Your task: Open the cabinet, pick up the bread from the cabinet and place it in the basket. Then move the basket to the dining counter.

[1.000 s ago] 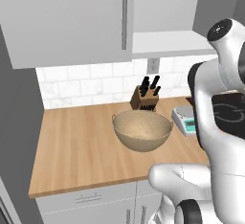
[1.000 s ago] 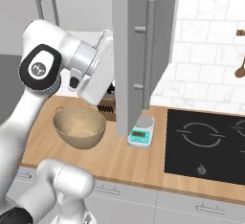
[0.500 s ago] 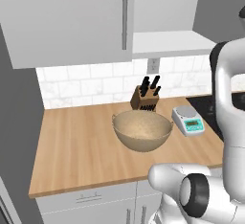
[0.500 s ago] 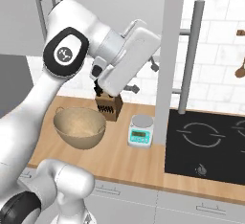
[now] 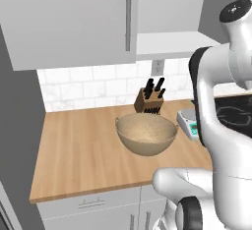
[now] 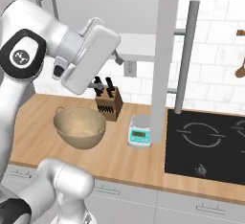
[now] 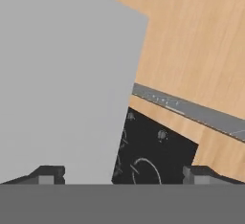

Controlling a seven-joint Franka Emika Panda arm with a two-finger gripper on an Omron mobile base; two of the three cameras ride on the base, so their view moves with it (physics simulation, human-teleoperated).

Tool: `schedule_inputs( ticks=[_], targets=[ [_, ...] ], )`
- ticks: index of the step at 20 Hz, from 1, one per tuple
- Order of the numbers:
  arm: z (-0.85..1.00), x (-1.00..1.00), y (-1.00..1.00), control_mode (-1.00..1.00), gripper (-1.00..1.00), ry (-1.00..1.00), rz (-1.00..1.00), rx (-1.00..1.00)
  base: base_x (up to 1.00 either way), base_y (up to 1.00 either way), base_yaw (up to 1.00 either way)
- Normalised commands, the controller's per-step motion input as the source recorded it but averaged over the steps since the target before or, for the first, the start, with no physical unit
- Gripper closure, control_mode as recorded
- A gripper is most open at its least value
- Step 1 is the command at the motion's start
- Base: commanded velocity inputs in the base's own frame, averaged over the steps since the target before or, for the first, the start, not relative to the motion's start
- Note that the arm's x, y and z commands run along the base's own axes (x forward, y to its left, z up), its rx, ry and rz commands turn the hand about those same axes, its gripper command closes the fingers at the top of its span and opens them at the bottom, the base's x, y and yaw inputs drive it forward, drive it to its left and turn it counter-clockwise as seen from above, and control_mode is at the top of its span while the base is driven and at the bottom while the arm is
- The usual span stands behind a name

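Right flat light-grey cabinet door (image 6: 165,55) swung wider since a second ago | gripper (image 7: 122,173) jaws wide, empty | bread next, round tan basket (image 5: 146,133) waits

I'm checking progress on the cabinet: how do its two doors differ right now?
The left door is shut, flat against the cabinet; the right door stands swung out, seen edge-on. The left door's handle faces the room; the right door's handle faces sideways over the cooktop. Both are light grey with long silver bar handles.
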Motion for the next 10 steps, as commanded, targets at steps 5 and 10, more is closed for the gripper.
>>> schedule_inputs(
  ticks=[5, 10],
  targets=[
    [0.20, -0.06, 1.00, -1.00, -1.00, 0.16, 0.35, -0.07, 0.00, 0.00, 0.00],
    [0.11, -0.27, 0.94, -1.00, -1.00, 0.25, 0.56, -0.10, 0.00, 0.00, 0.00]
  ],
)
